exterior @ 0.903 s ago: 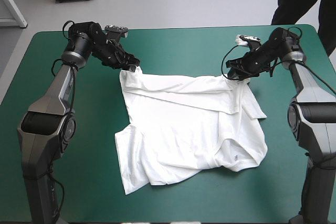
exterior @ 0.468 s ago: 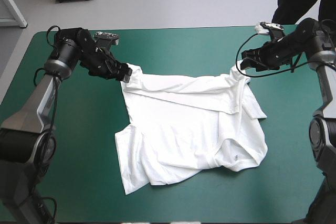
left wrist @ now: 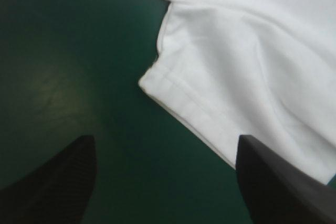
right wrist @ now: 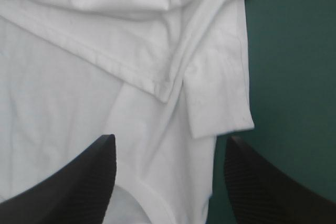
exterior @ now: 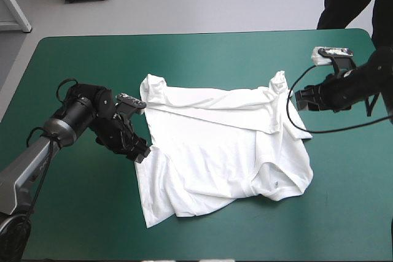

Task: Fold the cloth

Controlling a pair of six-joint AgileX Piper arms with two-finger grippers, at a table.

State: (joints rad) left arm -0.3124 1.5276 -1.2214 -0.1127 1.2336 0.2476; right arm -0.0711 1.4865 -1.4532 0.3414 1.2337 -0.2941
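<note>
The white T-shirt lies spread on the teal-green cover, rumpled, with a fold across its far part and both far corners resting on the table. My left gripper hovers at the shirt's left edge, open. In the left wrist view the gripper has a hemmed sleeve corner just ahead between its fingers. My right gripper stands open beside the shirt's far right corner. In the right wrist view the gripper is over the shirt, with the right sleeve ahead of it.
Teal-green cover shows in a wide band left of the shirt and along the near edge. A narrower strip lies to the shirt's right.
Both grippers have let go of the shirt's far corners, which now lie on the table. The left arm swung nearer along the shirt's left edge. The right arm drew back to the right.
</note>
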